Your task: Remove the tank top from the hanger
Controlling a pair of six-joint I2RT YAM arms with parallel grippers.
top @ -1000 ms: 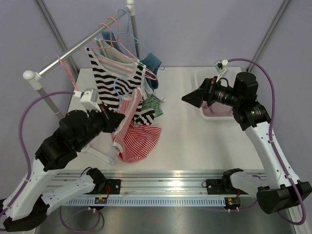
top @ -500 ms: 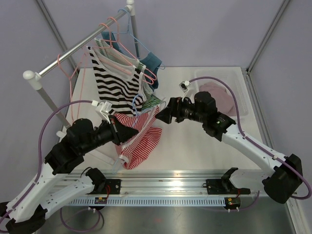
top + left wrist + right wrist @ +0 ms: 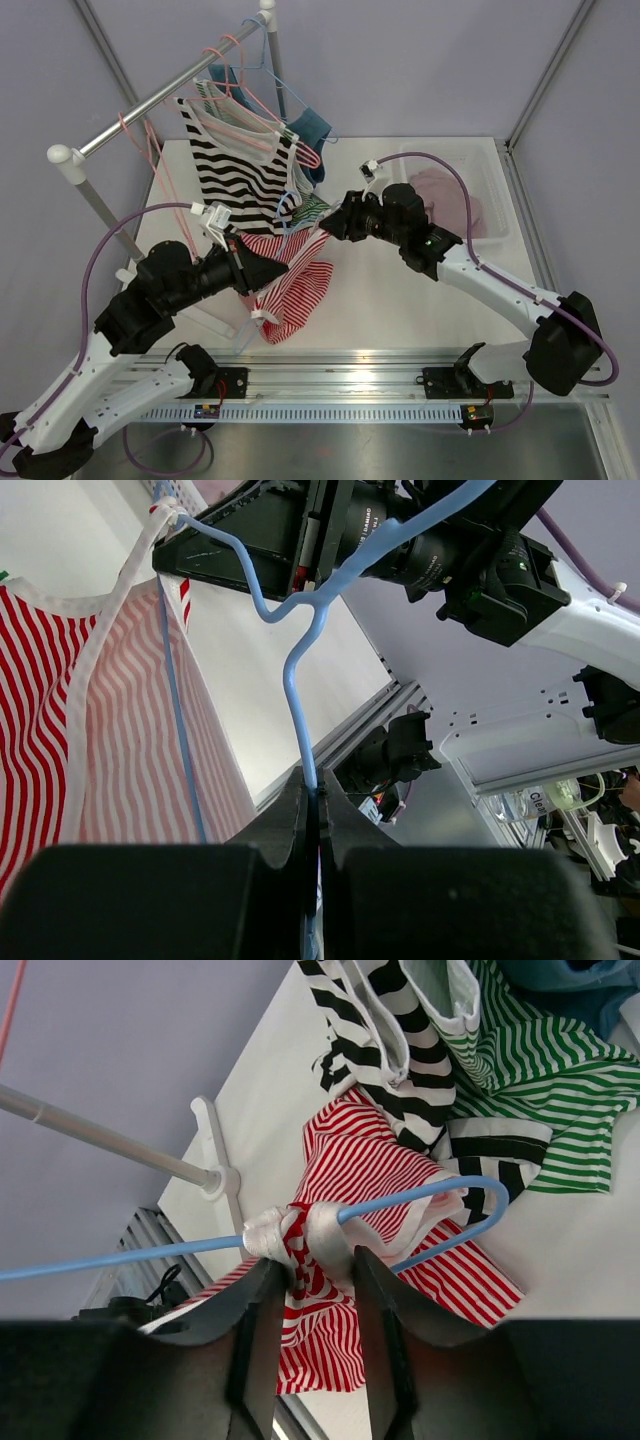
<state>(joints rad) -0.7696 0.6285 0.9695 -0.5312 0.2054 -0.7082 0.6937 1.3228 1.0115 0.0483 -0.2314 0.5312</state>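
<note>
White desk (image 3: 400, 300), grey walls, clothes rail (image 3: 150, 105) at left rear. Red-striped tank top (image 3: 295, 290) on blue hanger (image 3: 300, 680), off rail, low between arms. Left gripper (image 3: 318, 785) — jaws clamped on hanger wire. Right gripper (image 3: 320, 1270) — jaws pressed on bunched strap at hanger end. Black-and-white striped top (image 3: 235, 170) and green striped garment (image 3: 540, 1080) crowd just behind. Bin (image 3: 495, 200) with pink cloth (image 3: 445, 190) at right. Bottle (image 3: 535, 802) label reads "Clea", rest cut off.
</note>
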